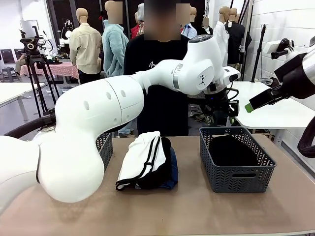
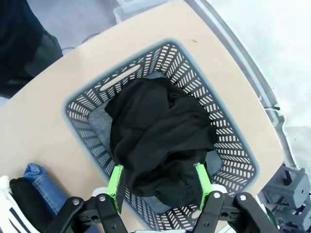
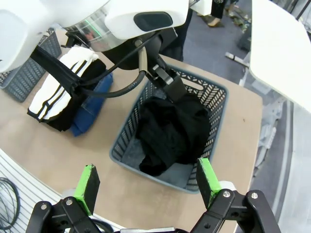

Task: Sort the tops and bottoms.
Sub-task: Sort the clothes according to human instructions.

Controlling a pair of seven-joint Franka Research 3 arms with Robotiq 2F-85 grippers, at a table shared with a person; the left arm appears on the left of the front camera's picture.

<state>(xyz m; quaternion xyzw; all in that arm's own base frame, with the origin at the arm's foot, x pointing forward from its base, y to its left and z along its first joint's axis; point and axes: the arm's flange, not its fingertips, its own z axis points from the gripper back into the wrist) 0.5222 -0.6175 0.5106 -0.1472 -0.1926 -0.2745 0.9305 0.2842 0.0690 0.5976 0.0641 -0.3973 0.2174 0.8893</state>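
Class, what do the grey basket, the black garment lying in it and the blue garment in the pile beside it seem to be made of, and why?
Grey basket: probably moulded plastic, matt; its walls are a regular lattice with a cut handle slot.
Black garment: soft matt cloth, slumped in folds; fibre unclear.
Blue garment: looks like denim, with paler faded patches.

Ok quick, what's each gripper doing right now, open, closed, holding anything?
Left gripper: open, holding nothing, over the black top lying in the grey basket.
Right gripper: open, holding nothing.
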